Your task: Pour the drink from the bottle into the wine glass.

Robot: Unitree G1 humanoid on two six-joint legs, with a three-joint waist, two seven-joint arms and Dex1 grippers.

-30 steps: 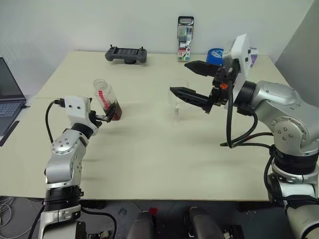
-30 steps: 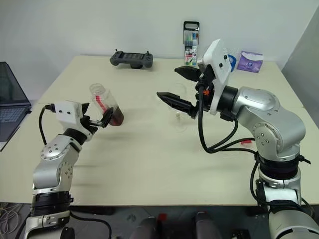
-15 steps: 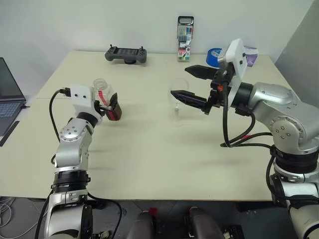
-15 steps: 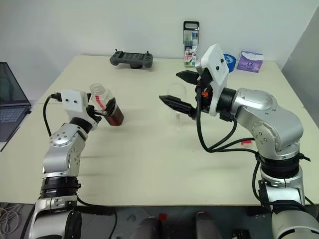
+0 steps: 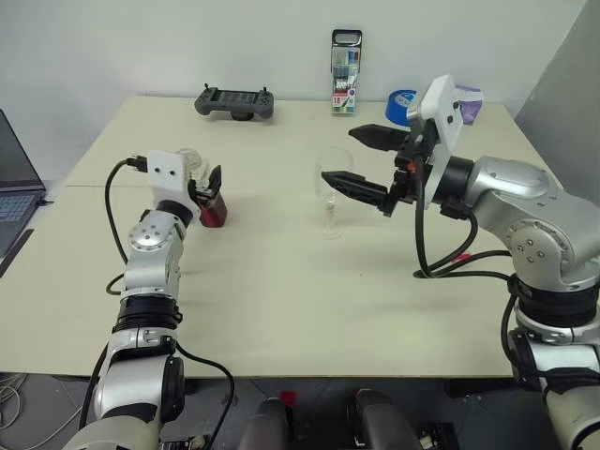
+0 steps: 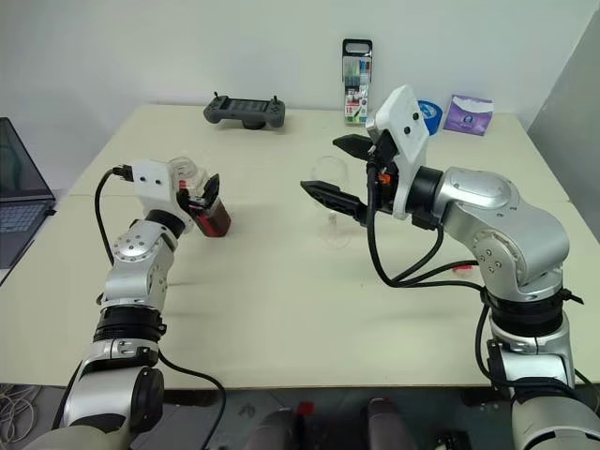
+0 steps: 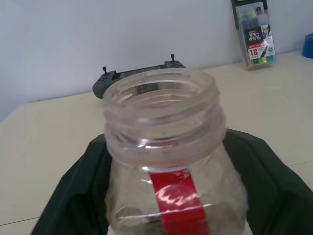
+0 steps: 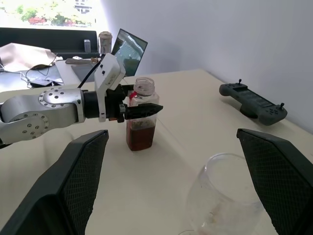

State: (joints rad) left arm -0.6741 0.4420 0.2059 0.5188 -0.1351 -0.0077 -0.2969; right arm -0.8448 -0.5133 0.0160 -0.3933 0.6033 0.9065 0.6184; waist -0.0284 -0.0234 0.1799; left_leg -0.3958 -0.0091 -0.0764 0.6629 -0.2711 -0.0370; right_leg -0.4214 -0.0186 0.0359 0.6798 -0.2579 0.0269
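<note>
The bottle (image 8: 141, 128) stands upright on the table at the left, uncapped, with a red label strip. The dark reddish-brown drink (image 6: 214, 221) fills its lower part. My left gripper (image 6: 203, 194) is shut on the bottle at its shoulder, one black finger on each side. The wine glass (image 5: 330, 192) stands on the table near the middle, clear and stemmed. My right gripper (image 5: 337, 155) hovers open at the height of the glass's bowl, one finger on either side and well apart from it.
A black game controller (image 5: 234, 101), a marker pack (image 5: 345, 58), a blue tape roll (image 5: 403, 103) and a purple packet (image 6: 467, 114) lie along the far edge. A laptop (image 6: 19, 187) sits off the table's left side. Bare tabletop lies between bottle and glass.
My left gripper has carried the bottle forward and turned it from tilted to upright; its base now rests on the table. The right gripper and the glass have stayed put.
</note>
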